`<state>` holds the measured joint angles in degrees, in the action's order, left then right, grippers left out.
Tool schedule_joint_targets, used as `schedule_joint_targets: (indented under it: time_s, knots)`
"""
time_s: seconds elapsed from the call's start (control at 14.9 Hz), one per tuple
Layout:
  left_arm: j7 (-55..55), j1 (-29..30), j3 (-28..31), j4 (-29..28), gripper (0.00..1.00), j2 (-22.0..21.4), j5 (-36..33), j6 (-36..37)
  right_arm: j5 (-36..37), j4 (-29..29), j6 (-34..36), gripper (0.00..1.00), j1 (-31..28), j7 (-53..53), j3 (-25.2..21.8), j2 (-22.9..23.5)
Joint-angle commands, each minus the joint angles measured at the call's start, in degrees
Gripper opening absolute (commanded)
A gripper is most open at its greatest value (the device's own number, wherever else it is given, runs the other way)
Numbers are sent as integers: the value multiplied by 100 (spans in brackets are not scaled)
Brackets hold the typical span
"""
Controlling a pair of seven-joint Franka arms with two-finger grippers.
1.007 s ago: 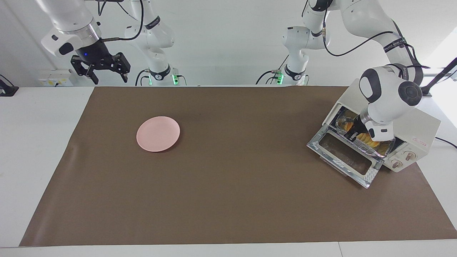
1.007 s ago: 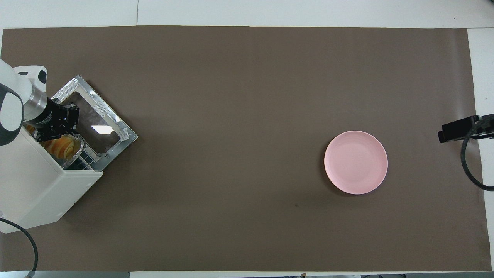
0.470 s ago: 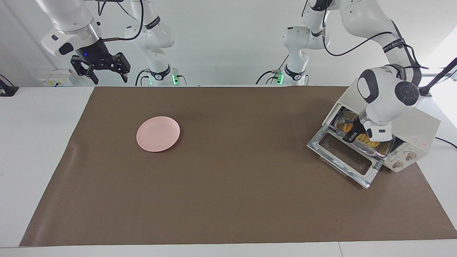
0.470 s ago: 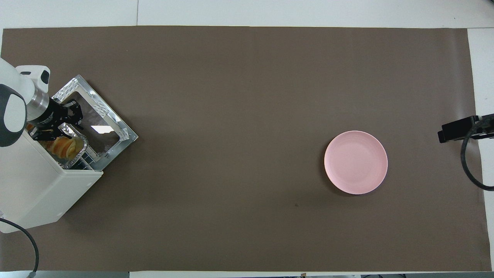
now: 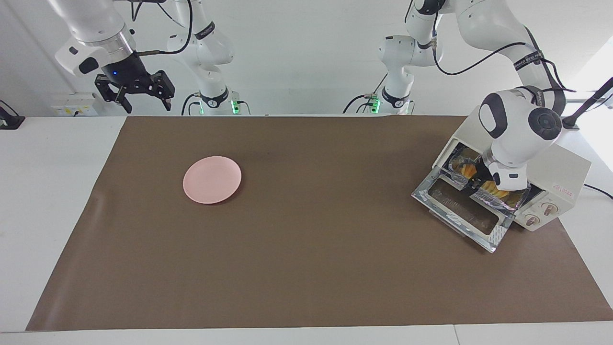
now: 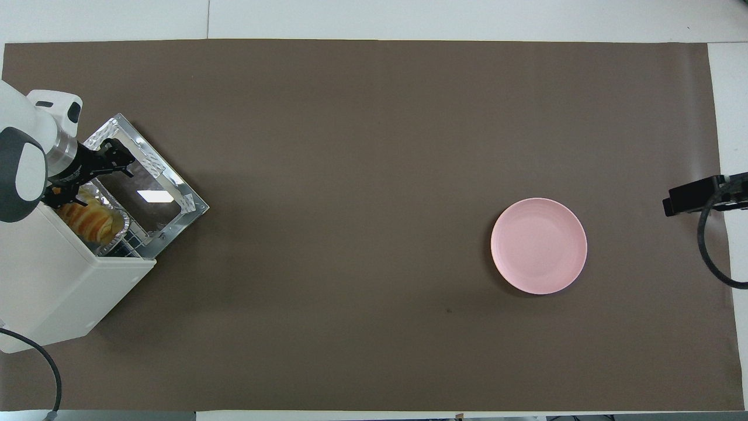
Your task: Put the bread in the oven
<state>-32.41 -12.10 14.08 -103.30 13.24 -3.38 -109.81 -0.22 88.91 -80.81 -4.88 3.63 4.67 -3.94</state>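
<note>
bread point(image 6: 87, 219): golden yellow-orange, with darker crosswise ridges
oven point(image 5: 562, 175): cream-white body, two pale round knobs, a small reddish mark on its side
oven door point(image 5: 462, 213): shiny silver metal frame around dark glass, a bright white glint on the pane
foil tray point(image 6: 120, 225): crinkled silver
plate point(image 5: 212, 179): plain soft pink
table cover point(image 5: 306, 249): flat brown, no pattern
table point(image 5: 52, 158): white
left gripper point(image 6: 96, 175): black, on a white arm with dark grey joint caps
right gripper point(image 5: 136, 91): black, with a small blue light above it, arm white
</note>
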Motion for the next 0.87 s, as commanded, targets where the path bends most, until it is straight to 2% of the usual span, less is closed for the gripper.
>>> schedule_joint_targets:
  time_s: [0.0,0.2,0.4,0.6,0.81]
  knots:
    - [374,-29,104,387,100,-173,-207,284,-101,145,30,100,-110,-38,69,-134]
    - [1241,50,86,1152,100,-269,-146,819,-101,145,30,100,-110,-47,69,-142]
    - [1955,50,95,1689,100,-575,-136,1837,-101,145,30,100,-110,-47,69,-134]
    - [2999,59,130,1603,100,-1243,-136,2568,-101,145,30,100,-110,-47,69,-134]
    - [3407,24,130,1341,100,-1578,-128,2869,-101,145,30,100,-110,-38,69,-134]
